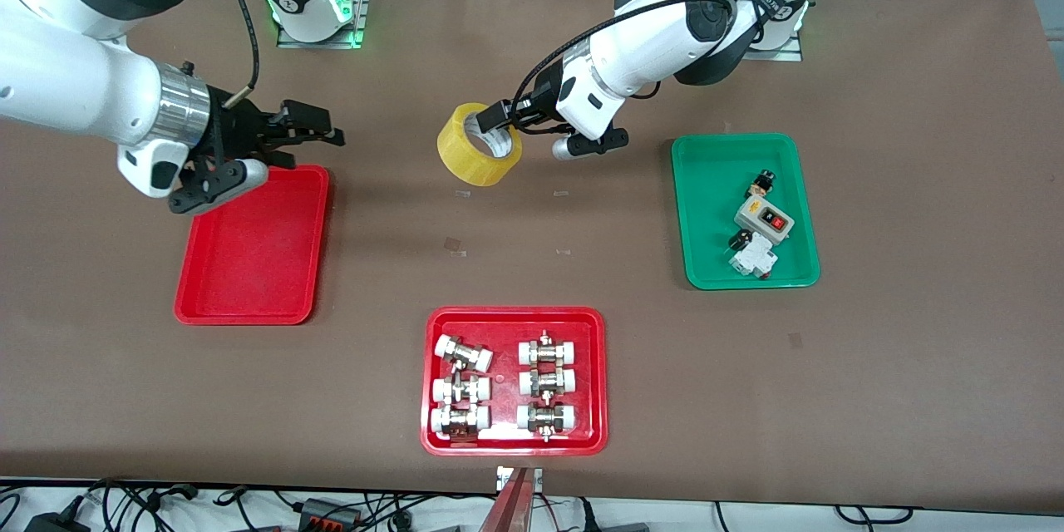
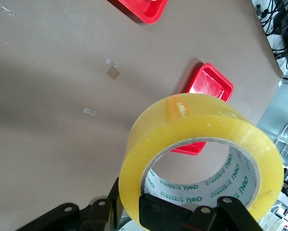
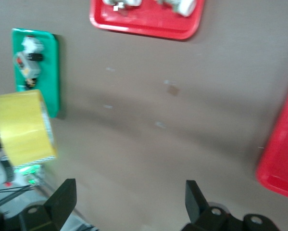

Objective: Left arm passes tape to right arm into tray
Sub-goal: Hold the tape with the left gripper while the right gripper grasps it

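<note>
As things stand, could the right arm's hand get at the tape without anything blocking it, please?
Probably yes. The right hand is open above the empty red tray's edge, and only bare table lies between it and the tape, held up by the left hand.

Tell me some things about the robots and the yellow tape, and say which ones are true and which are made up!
1. The left hand holds the tape up off the table. True.
2. The right hand is shut tight. False: its fingers are wide open, above the plain red tray.
3. The tape is lying in the green tray. False: it hangs over bare table.
4. The plain red tray has nothing in it. True.
5. Another red tray holds metal fittings. True.
</note>
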Motion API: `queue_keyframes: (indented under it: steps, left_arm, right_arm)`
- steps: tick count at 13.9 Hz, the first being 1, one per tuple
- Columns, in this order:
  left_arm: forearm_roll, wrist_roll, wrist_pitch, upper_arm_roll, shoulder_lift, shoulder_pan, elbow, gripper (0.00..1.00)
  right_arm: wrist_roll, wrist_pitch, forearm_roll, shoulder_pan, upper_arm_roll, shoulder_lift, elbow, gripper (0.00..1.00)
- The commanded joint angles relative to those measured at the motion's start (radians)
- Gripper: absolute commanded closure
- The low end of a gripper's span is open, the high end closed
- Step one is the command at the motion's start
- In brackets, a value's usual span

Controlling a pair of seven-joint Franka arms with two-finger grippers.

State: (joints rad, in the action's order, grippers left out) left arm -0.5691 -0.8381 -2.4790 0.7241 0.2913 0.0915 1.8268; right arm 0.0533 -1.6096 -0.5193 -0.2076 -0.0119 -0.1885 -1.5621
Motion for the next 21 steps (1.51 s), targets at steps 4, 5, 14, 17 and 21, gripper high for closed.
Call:
queue_keyframes:
  steps: [4,5,14,17,21]
  left_arm:
    - [0.050,-0.064,-0.009,0.000,0.038,0.013,-0.069,0.99]
    - [0.089,-0.094,-0.009,0.003,0.054,0.016,-0.087,0.99]
    - [0.140,-0.134,-0.008,0.003,0.078,0.030,-0.106,0.99]
    - [0.140,-0.136,-0.008,0.003,0.077,0.033,-0.107,0.99]
    - [0.140,-0.136,-0.008,0.001,0.078,0.034,-0.107,0.99]
  right_arm:
    - [0.062,0.019,-0.283,-0.024,0.007,-0.058,0.028,0.00]
    - [0.062,0.013,-0.301,-0.044,0.007,-0.060,0.028,0.00]
    - [0.170,-0.082,-0.393,-0.104,0.009,-0.150,0.033,0.00]
    - [0.194,-0.085,-0.395,-0.107,0.009,-0.161,0.033,0.00]
    - [0.230,-0.095,-0.396,-0.108,0.007,-0.174,0.034,0.00]
